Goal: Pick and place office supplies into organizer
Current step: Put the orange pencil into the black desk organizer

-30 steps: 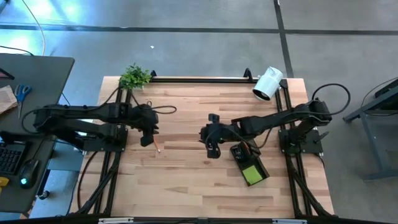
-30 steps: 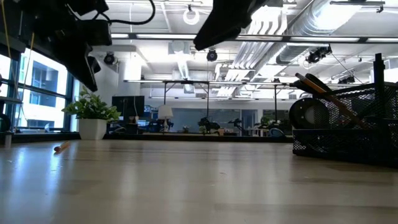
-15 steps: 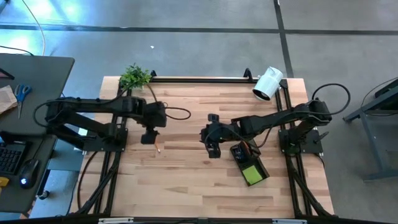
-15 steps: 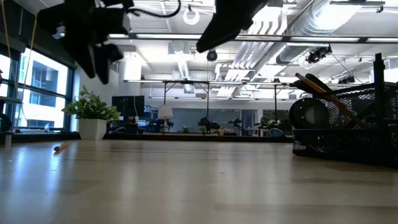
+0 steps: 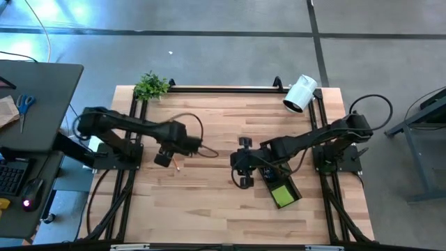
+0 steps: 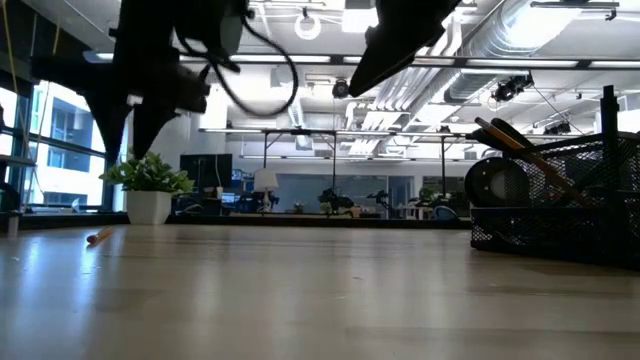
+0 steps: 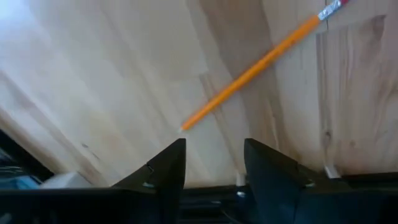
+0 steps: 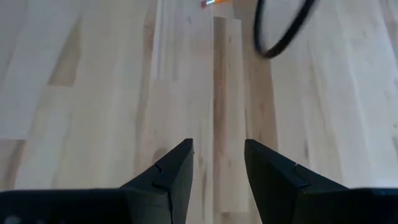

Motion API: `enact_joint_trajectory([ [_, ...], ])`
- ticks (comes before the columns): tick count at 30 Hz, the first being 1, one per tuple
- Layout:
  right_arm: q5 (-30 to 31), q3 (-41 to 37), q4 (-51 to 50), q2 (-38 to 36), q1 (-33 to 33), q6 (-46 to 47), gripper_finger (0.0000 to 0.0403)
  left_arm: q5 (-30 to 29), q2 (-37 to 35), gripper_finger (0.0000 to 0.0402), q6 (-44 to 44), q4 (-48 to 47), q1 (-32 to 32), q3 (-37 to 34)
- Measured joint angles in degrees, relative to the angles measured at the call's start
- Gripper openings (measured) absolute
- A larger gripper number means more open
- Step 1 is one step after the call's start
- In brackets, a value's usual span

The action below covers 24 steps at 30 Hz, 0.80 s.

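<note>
The left gripper (image 5: 162,160) hovers just beside the orange pencil (image 5: 177,165), which lies flat on the wooden table (image 5: 209,209); its fingers (image 7: 165,168) stand apart with nothing between them. To grasp well, I think it should descend with the fingers across the pencil's shaft, near the middle. The right gripper (image 5: 244,180) waits, open and empty, beside the black organizer (image 5: 277,183) with its lime-green sticky-note pad (image 5: 282,196).

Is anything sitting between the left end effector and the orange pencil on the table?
Nothing visible. The left end effector hangs over bare wood with its fingers apart, and the orange pencil lies just ahead of them in the left wrist view, with only table between. The right end effector waits beside the organizer.
</note>
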Motion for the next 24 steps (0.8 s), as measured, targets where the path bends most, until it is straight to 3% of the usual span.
enact_joint_trajectory([
  [5, 0.01, 0.00, -0.07, 0.00, 1.54, 1.91, 0.0138, -1.26, 7.08, 0.0147, -3.78, -2.88, -4.81, -0.04],
  [14, 0.30, 0.00, 0.07, 0.00, 3.08, 1.99, 0.0138, -4.89, 16.95, 0.0147, -2.94, -3.79, -13.91, -0.09],
  [18, 0.91, 0.00, 0.05, 0.00, 3.04, 1.97, 0.0138, -8.39, 20.09, 0.0147, -1.56, -3.53, -15.06, -0.06],
  [24, 0.93, 0.00, -0.01, -0.01, 3.05, 1.96, 0.0138, -8.95, 21.89, 0.0147, -0.05, 0.51, -14.91, -0.04],
])
